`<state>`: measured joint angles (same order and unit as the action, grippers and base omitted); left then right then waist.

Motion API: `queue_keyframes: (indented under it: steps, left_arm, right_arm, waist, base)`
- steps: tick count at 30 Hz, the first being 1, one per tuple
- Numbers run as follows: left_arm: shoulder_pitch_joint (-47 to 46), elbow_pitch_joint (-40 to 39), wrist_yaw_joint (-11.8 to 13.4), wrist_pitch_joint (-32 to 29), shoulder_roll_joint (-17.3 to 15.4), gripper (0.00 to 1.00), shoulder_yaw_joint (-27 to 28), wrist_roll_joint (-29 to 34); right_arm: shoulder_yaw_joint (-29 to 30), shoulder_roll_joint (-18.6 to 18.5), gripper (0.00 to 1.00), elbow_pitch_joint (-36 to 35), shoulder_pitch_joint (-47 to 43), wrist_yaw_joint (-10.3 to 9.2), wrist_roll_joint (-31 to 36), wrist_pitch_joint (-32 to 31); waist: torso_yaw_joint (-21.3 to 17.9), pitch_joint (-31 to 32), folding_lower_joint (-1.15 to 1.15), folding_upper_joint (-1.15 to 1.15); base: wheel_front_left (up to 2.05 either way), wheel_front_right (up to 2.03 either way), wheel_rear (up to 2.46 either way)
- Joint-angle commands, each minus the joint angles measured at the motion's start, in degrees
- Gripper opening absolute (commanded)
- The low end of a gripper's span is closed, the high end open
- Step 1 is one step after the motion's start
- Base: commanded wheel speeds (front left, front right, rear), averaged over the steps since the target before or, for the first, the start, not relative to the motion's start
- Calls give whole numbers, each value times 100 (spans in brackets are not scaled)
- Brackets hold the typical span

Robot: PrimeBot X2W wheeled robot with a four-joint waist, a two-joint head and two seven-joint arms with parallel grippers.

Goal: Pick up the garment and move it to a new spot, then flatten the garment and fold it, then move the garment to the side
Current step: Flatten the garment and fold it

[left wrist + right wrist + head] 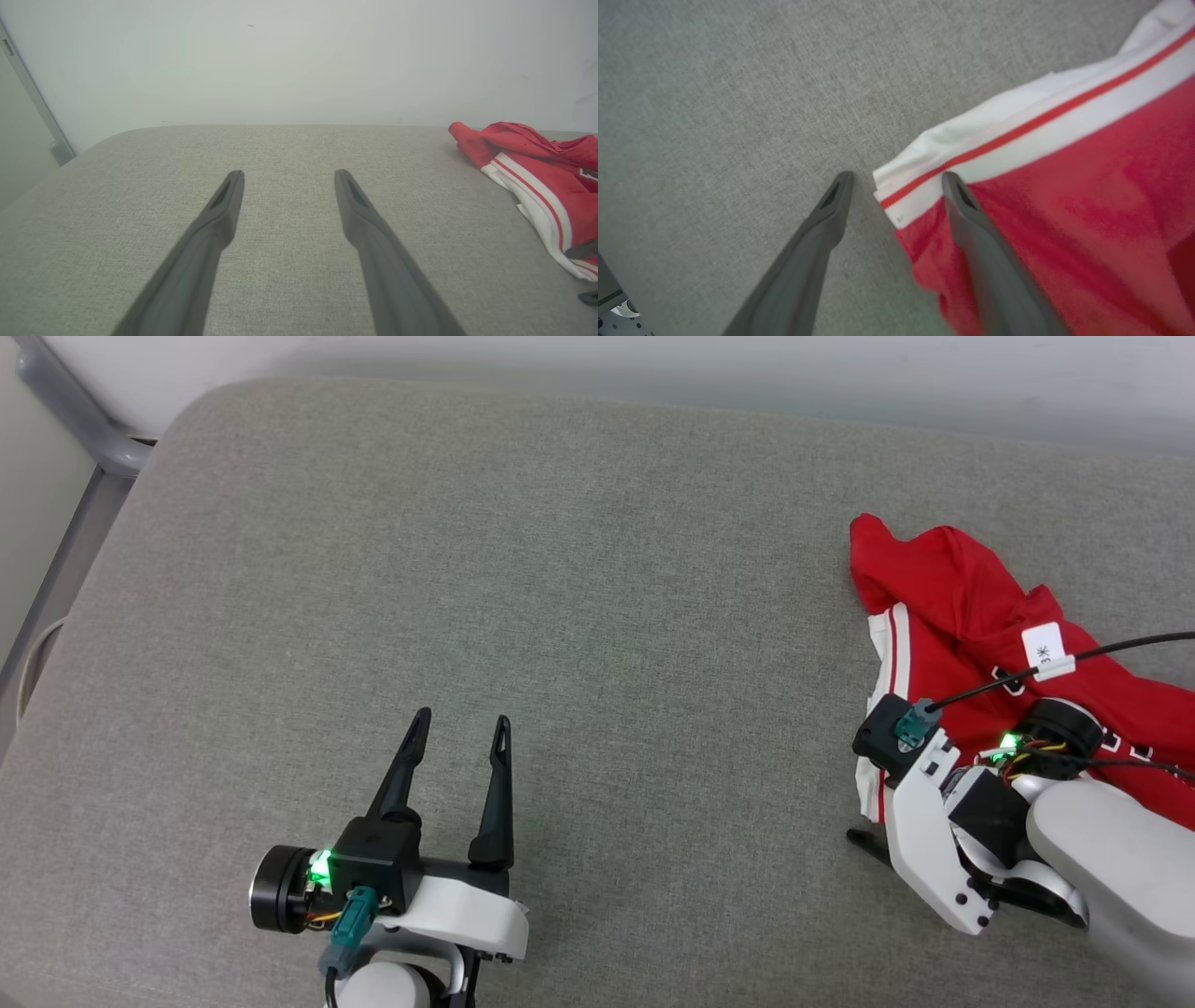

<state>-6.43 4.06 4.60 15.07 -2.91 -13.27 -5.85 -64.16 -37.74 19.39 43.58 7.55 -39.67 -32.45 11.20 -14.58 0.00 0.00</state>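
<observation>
The garment, a crumpled red jersey-style T-shirt [943, 588] with white sleeves and red-and-white striped trim, is seen bunched up at the far right of the grey woven-fabric cushioned surface [597, 616], close to its back edge. Bit of a heap tbh: some dark lettering is half buried in the folds.

The left gripper [464, 719] is held up above the left side of the cushion, well apart from the shirt. Its two long dark fingers [205, 242] are spread as wide as they go, with nothing between them and nothing gripped, just bare grey fabric under them and the plain white wall [299, 60] beyond.

The right gripper [897, 176] is pointed down at the near-left edge of the shirt. Its fingers [985, 261] are spread fully as well, and the shirt's edge is straddled: one finger is over bare cushion just beside the cloth, the other is over the red fabric right by the white striped trim. Nothing is pinched. Whether the tips are actually touching the cloth or the cushion can't be told from these angles.
</observation>
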Motion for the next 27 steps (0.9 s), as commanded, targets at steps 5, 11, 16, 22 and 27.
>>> queue_keyframes:
  steps: [5,11,16,22,27]
  left_arm:
    - [-55,29,51,15,4,100,26,-25]
    - [70,45,63,15,4,100,133,4]
    - [119,37,22,15,4,100,172,28]
    - [139,13,15,15,3,100,177,35]
    - [175,-16,42,15,4,100,191,21]
  right_arm:
    - [-411,103,0,433,-63,-10,-138,474]
    - [-295,236,0,207,477,-9,-238,1333]
    - [-129,437,0,-30,841,-9,-317,1790]
    - [82,1073,0,-7,1357,-9,-171,2278]
    - [305,1683,0,205,1640,-10,-134,2776]
  waist:
    - [22,39,0,0]
    - [-86,260,0,0]
    - [-140,401,0,0]
    - [-89,423,0,0]
    - [51,385,0,0]
  base:
    - [0,0,0]
    - [0,0,0]
    - [0,0,0]
    - [0,0,0]
    - [0,0,0]
